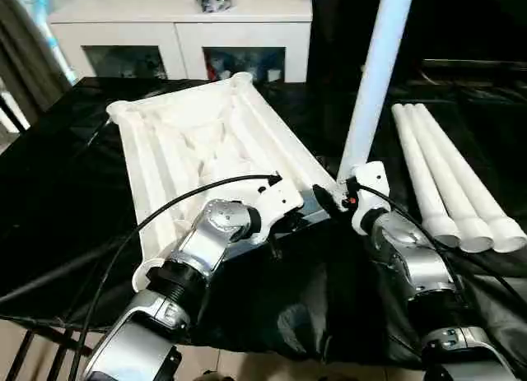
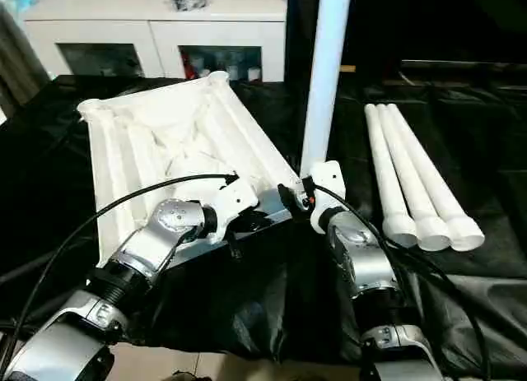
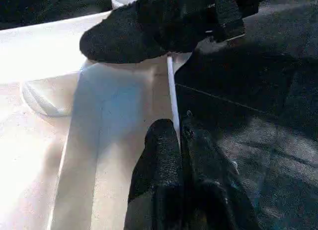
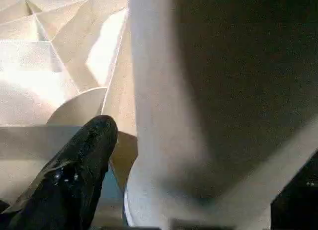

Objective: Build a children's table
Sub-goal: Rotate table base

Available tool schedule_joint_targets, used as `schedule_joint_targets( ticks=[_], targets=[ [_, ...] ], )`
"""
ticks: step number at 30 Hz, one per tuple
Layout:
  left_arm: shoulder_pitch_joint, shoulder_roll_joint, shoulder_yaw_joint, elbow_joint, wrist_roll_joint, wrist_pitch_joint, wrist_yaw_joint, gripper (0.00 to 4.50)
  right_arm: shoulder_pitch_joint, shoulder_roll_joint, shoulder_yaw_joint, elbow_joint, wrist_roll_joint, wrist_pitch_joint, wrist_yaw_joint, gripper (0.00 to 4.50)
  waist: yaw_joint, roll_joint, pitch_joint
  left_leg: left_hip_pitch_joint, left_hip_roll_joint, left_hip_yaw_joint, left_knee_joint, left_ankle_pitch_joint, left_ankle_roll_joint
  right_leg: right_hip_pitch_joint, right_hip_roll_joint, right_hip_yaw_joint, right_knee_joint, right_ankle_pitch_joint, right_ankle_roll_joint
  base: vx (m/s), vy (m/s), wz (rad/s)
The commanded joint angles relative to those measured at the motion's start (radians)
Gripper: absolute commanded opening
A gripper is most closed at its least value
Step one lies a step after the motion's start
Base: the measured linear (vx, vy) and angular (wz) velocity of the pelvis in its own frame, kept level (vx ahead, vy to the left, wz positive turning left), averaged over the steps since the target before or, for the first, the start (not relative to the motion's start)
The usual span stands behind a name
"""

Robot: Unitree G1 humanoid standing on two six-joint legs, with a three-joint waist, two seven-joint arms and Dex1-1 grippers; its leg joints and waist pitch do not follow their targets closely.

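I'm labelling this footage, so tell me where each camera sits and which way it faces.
Left eye: head, looking down over both forearms at the upturned tabletop, upright leg and three spare legs.
Right eye: same scene from slightly to the side.
Left wrist: along the shut left gripper at the tabletop's edge; right gripper beyond.
Right wrist: close on the leg's base, one black finger beside it.
Shared: both wrist views show the ribbed tabletop.

The ribbed tabletop (image 1: 198, 142) is white, as are the upright leg (image 1: 375, 76) and the three legs lying together (image 1: 449, 179). A glossy black cover drapes the worktop (image 1: 66, 192). Silver forearms end in black-fingered hands, beside a white cabinet (image 1: 181, 23).
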Motion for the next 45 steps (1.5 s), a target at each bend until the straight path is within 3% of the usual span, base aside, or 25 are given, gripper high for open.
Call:
schedule_joint_targets(
  ticks=[1,2,4,7,8,10,12,14,17,21,22,26,27,28,30,31,34,36,37,38,39,40,42,43,45],
  targets=[
    [-0.01,-0.031,-0.045,-0.025,-0.005,-0.042,-0.03,0.0,0.05,-0.031,0.029,-0.082,0.022,0.013,0.088,3.97,0.005,-0.015,-0.064,0.027,0.058,-0.028,-0.076,-0.218,0.069,0.036,-0.057,0.039,-0.07,-0.164,-0.227,0.0,0.0,0.0],
    [-0.013,-0.029,-0.043,-0.019,-0.004,-0.046,-0.03,0.0,0.076,-0.063,0.02,-0.132,0.036,0.022,0.121,3.97,0.015,-0.016,-0.066,0.029,0.06,-0.027,-0.073,-0.195,0.083,0.038,-0.058,0.041,-0.067,-0.145,-0.226,0.0,0.0,0.0],
    [-0.019,-0.026,-0.043,-0.008,-0.005,-0.054,-0.034,0.0,0.124,-0.125,0.003,-0.218,0.067,0.037,0.191,3.97,0.024,-0.021,-0.069,0.021,0.06,-0.028,-0.07,-0.142,0.111,0.045,-0.059,0.04,-0.058,-0.096,-0.23,0.0,0.0,0.0],
    [-0.028,-0.028,-0.036,0.008,-0.006,-0.069,-0.019,0.0,0.187,-0.208,-0.04,-0.32,0.129,0.067,0.289,3.97,0.037,-0.027,-0.067,0.02,0.062,-0.027,-0.067,-0.134,0.136,0.044,-0.062,0.041,-0.058,-0.106,-0.227,0.0,0.0,0.0],
    [-0.033,-0.032,-0.025,0.014,-0.012,-0.067,-0.01,0.0,0.206,-0.235,-0.049,-0.348,0.147,0.07,0.324,3.97,0.035,-0.028,-0.066,0.015,0.06,-0.029,-0.068,-0.133,0.14,0.047,-0.063,0.038,-0.059,-0.126,-0.226,0.0,0.0,0.0],
    [-0.038,-0.035,-0.014,0.016,-0.023,-0.061,-0.009,0.44,0.228,-0.268,-0.06,-0.378,0.165,0.075,0.361,4.03,0.036,-0.031,-0.062,0.018,0.061,-0.028,-0.069,-0.164,0.133,0.042,-0.064,0.038,-0.069,-0.194,-0.214,0.0,0.0,0.0],
    [-0.045,-0.032,0.001,0.012,-0.033,-0.062,-0.002,0.44,0.259,-0.315,-0.081,-0.43,0.207,0.097,0.42,4.03,0.041,-0.031,-0.062,0.021,0.063,-0.029,-0.07,-0.178,0.127,0.042,-0.064,0.039,-0.074,-0.233,-0.202,0.0,0.0,0.0],
    [-0.056,-0.024,0.025,0.014,-0.037,-0.082,0.033,0.78,0.273,-0.34,-0.095,-0.458,0.236,0.117,0.448,4.03,0.039,-0.033,-0.063,0.015,0.062,-0.031,-0.07,-0.171,0.131,0.046,-0.061,0.037,-0.07,-0.217,-0.202,0.0,0.0,0.0],
    [-0.078,0.004,0.085,0.006,-0.057,-0.085,0.083,0.78,0.284,-0.363,-0.091,-0.482,0.249,0.145,0.47,4.03,0.032,-0.035,-0.063,0.007,0.057,-0.033,-0.068,-0.159,0.137,0.049,-0.062,0.032,-0.068,-0.213,-0.199,0.0,0.0,0.0],
    [-0.108,0.09,0.18,-0.023,-0.077,-0.049,0.144,0.78,0.314,-0.377,-0.055,-0.549,0.252,0.205,0.48,4.03,0.02,-0.034,-0.061,0.007,0.052,-0.035,-0.066,-0.153,0.136,0.044,-0.057,0.03,-0.069,-0.244,-0.191,0.0,0.0,0.0],
    [-0.112,0.113,0.195,-0.024,-0.072,-0.044,0.162,0.78,0.322,-0.378,-0.04,-0.563,0.245,0.216,0.477,4.03,0.02,-0.04,-0.061,0.008,0.052,-0.034,-0.065,-0.155,0.135,0.043,-0.056,0.03,-0.069,-0.247,-0.191,0.0,0.0,0.0],
    [-0.13,0.267,0.249,0.008,-0.005,0.015,0.267,0.62,0.343,-0.367,0.029,-0.607,0.249,0.28,0.49,4.03,0.02,-0.03,-0.064,0.01,0.054,-0.038,-0.064,-0.136,0.125,0.04,-0.053,0.031,-0.06,-0.211,-0.194,0.0,0.0,0.0],
    [-0.13,0.267,0.249,0.008,-0.005,0.015,0.267,0.62,0.343,-0.367,0.029,-0.607,0.249,0.28,0.49,3.85,0.018,-0.028,-0.064,0.012,0.053,-0.037,-0.064,-0.137,0.121,0.037,-0.05,0.031,-0.059,-0.202,-0.201,0.0,0.0,0.0],
    [-0.133,0.328,0.253,0.039,0.027,0.035,0.302,0.51,0.336,-0.355,0.054,-0.593,0.242,0.301,0.49,3.74,0.019,-0.025,-0.064,0.016,0.054,-0.037,-0.065,-0.142,0.113,0.036,-0.05,0.032,-0.058,-0.198,-0.206,0.0,0.0,0.0],
    [-0.131,0.364,0.254,0.066,0.041,0.052,0.325,0.42,0.315,-0.34,0.078,-0.562,0.212,0.331,0.467,3.63,0.018,-0.023,-0.063,0.016,0.054,-0.037,-0.067,-0.15,0.101,0.036,-0.049,0.032,-0.057,-0.192,-0.209,0.0,0.0,0.0],
    [-0.129,0.394,0.254,0.095,0.058,0.075,0.346,0.39,0.284,-0.32,0.106,-0.518,0.17,0.351,0.431,3.54,0.019,-0.012,-0.064,0.018,0.053,-0.04,-0.068,-0.146,0.087,0.033,-0.048,0.031,-0.051,-0.176,-0.219,0.0,0.0,0.0],
    [-0.12,0.435,0.222,0.132,0.104,0.107,0.354,0.14,0.23,-0.281,0.141,-0.462,0.135,0.38,0.388,3.29,0.015,-0.012,-0.062,0.022,0.052,-0.037,-0.071,-0.178,0.051,0.03,-0.049,0.034,-0.054,-0.181,-0.228,0.0,0.0,0.0],
    [-0.114,0.44,0.204,0.141,0.113,0.13,0.348,0.04,0.198,-0.264,0.164,-0.438,0.12,0.376,0.382,3.2,0.025,-0.005,-0.063,0.031,0.058,-0.035,-0.071,-0.193,0.036,0.027,-0.054,0.039,-0.055,-0.172,-0.229,0.0,0.0,0.0],
    [-0.113,0.44,0.203,0.142,0.114,0.133,0.347,0.0,0.194,-0.262,0.167,-0.435,0.118,0.376,0.382,3.12,0.022,-0.008,-0.064,0.026,0.055,-0.035,-0.072,-0.184,0.03,0.03,-0.05,0.038,-0.049,-0.14,-0.239,0.0,0.0,0.0],
    [-0.11,0.437,0.198,0.147,0.115,0.146,0.347,0.0,0.177,-0.257,0.182,-0.422,0.109,0.366,0.381,3.05,0.031,-0.008,-0.066,0.028,0.057,-0.034,-0.071,-0.17,0.029,0.031,-0.053,0.039,-0.046,-0.11,-0.24,0.0,0.0,0.0],
    [-0.105,0.434,0.186,0.155,0.123,0.165,0.344,0.0,0.15,-0.246,0.201,-0.392,0.09,0.355,0.369,2.93,0.032,-0.004,-0.067,0.027,0.057,-0.035,-0.07,-0.164,0.028,0.032,-0.053,0.038,-0.042,-0.095,-0.244,0.0,0.0,0.0],
    [-0.105,0.434,0.183,0.159,0.125,0.167,0.345,0.0,0.144,-0.244,0.204,-0.386,0.087,0.354,0.365,2.84,0.031,-0.006,-0.065,0.021,0.055,-0.035,-0.071,-0.162,0.028,0.035,-0.053,0.037,-0.043,-0.088,-0.247,0.0,0.0,0.0],
    [-0.1,0.436,0.168,0.164,0.133,0.165,0.33,0.0,0.127,-0.237,0.212,-0.362,0.073,0.358,0.351,2.69,0.035,-0.004,-0.067,0.023,0.056,-0.036,-0.07,-0.173,0.023,0.035,-0.057,0.038,-0.043,-0.091,-0.248,0.0,0.0,0.0],
    [-0.094,0.435,0.154,0.163,0.136,0.16,0.306,0.0,0.111,-0.23,0.216,-0.34,0.062,0.361,0.343,2.59,0.033,-0.008,-0.066,0.021,0.055,-0.036,-0.071,-0.176,0.023,0.037,-0.056,0.038,-0.043,-0.092,-0.248,0.0,0.0,0.0],
    [-0.065,0.442,0.108,0.127,0.14,0.157,0.208,0.0,0.079,-0.213,0.224,-0.286,0.035,0.355,0.317,2.49,0.035,-0.004,-0.066,0.023,0.056,-0.037,-0.071,-0.176,0.02,0.036,-0.061,0.039,-0.045,-0.106,-0.25,0.0,0.0,0.0]
  ],
)
